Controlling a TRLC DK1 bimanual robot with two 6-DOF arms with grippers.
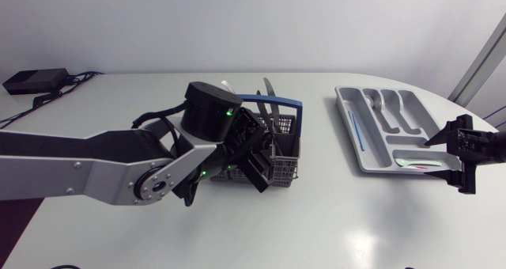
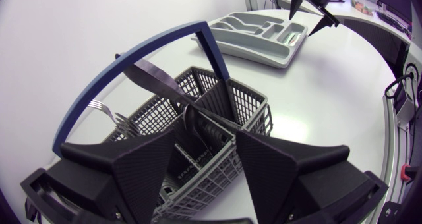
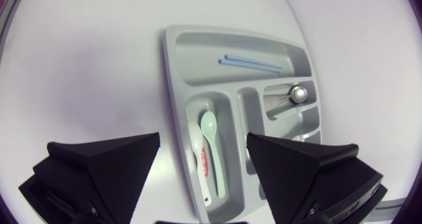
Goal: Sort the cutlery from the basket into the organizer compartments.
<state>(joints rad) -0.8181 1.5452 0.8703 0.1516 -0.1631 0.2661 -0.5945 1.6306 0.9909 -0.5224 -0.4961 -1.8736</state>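
The grey mesh basket point(image 1: 286, 164) with a blue handle point(image 2: 132, 62) holds a knife point(image 2: 158, 79), a fork point(image 2: 105, 112) and other metal cutlery. My left gripper point(image 1: 254, 154) hovers open right over it, fingers point(image 2: 158, 171) straddling the basket's near rim. The grey organizer point(image 1: 348, 123) lies to the right. My right gripper point(image 3: 204, 145) is open just above the organizer's end compartment, where a mint-green spoon point(image 3: 210, 148) and a white spoon point(image 3: 200, 165) with red print lie. Other compartments hold blue chopsticks point(image 3: 254, 64) and metal pieces point(image 3: 290, 99).
A black box point(image 1: 32, 81) with cables sits at the table's far left corner. The white tabletop lies bare between basket and organizer point(image 2: 264, 56). My right gripper point(image 2: 310, 3) shows beyond the organizer in the left wrist view.
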